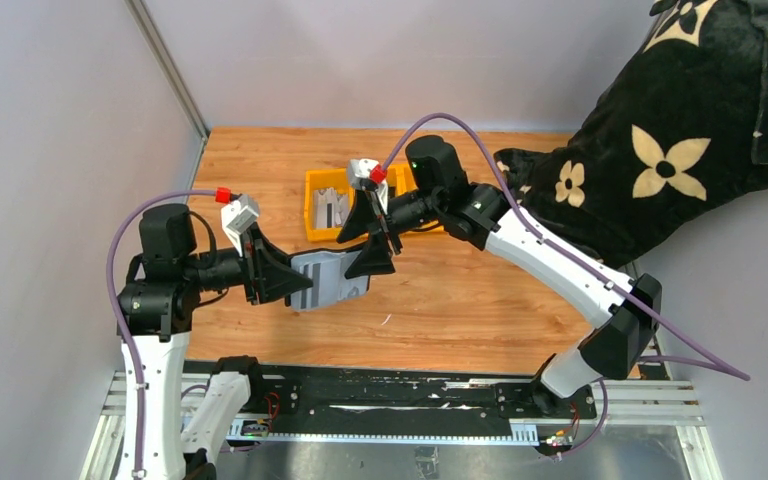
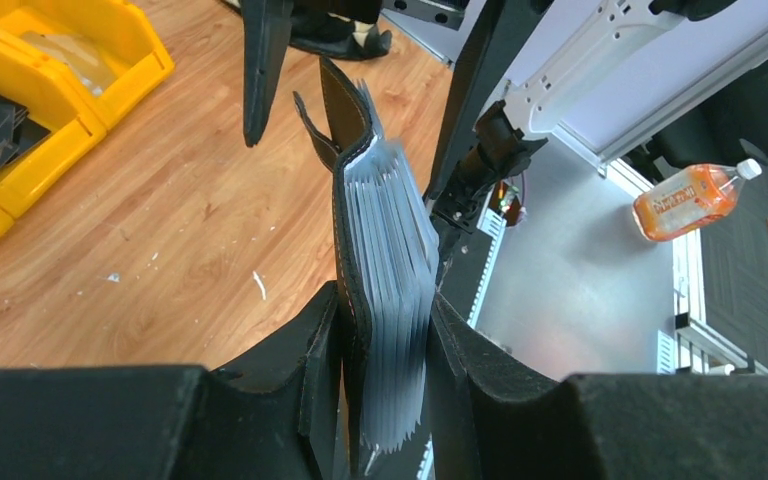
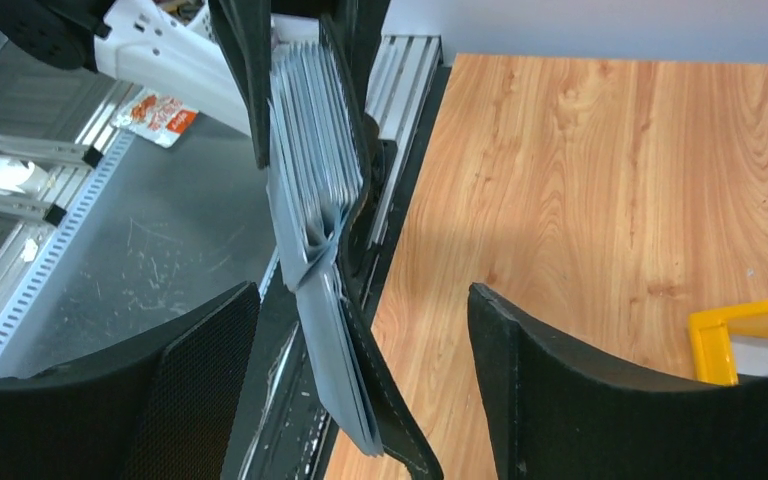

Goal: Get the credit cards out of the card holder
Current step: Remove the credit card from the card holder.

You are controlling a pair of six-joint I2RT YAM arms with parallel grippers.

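I have the left gripper clamped on the card holder, held aloft, its long axis running toward the right gripper. That one gapes wide, straddling the holder's free end, with the grey sleeves fanned between.

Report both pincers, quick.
Left pincer: closed on the card holder.
Right pincer: open, straddling the holder's far end, not gripping.

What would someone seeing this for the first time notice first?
The left claw clamps a black card holder on edge, its grey sleeves fanned out, near the table's front edge. The right claw stands open around its free end. A black cushion with beige flowers fills the right.
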